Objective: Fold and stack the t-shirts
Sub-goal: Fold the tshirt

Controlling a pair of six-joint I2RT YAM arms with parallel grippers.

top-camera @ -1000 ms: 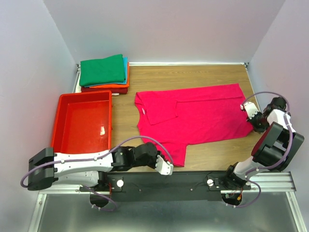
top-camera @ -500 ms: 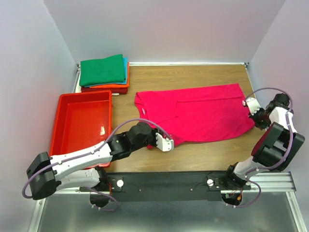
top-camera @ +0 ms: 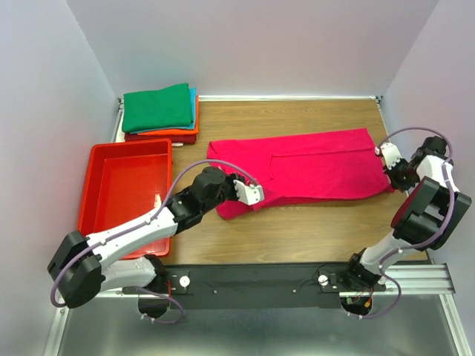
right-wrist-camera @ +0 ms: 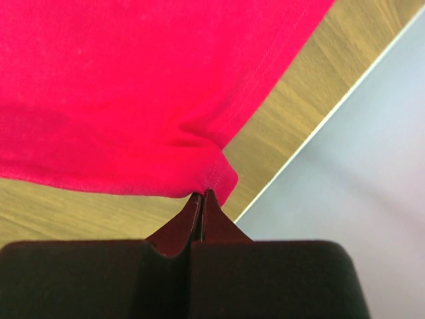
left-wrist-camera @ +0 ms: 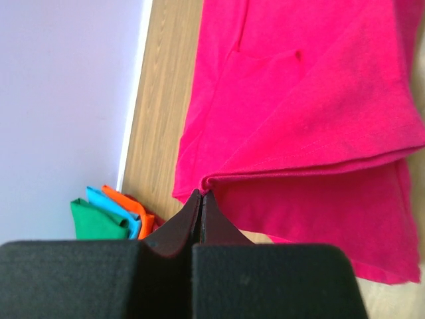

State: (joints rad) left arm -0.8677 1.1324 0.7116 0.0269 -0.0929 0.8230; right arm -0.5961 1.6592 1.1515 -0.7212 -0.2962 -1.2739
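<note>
The magenta-pink t-shirt (top-camera: pixel 319 169) lies across the middle of the wooden table, its near edge folded up over itself. My left gripper (top-camera: pixel 254 195) is shut on the shirt's near left edge, lifted high; the pinched fold shows in the left wrist view (left-wrist-camera: pixel 202 193). My right gripper (top-camera: pixel 391 157) is shut on the shirt's right edge near the wall, and the hem bunches at the fingertips in the right wrist view (right-wrist-camera: pixel 203 194). A stack of folded t-shirts (top-camera: pixel 158 110), green on top of teal-blue, orange and dark red, sits at the back left and also shows in the left wrist view (left-wrist-camera: pixel 106 216).
A red plastic tray (top-camera: pixel 93 185) sits on the left, beside the left arm. The side walls close in on both sides; the right wall is close to my right gripper. Bare wood (top-camera: pixel 312 230) shows in front of the shirt.
My left gripper has carried the shirt's near left edge from the table's front up and over towards the middle, folding it. My right gripper has kept hold of the right edge, barely moving.
</note>
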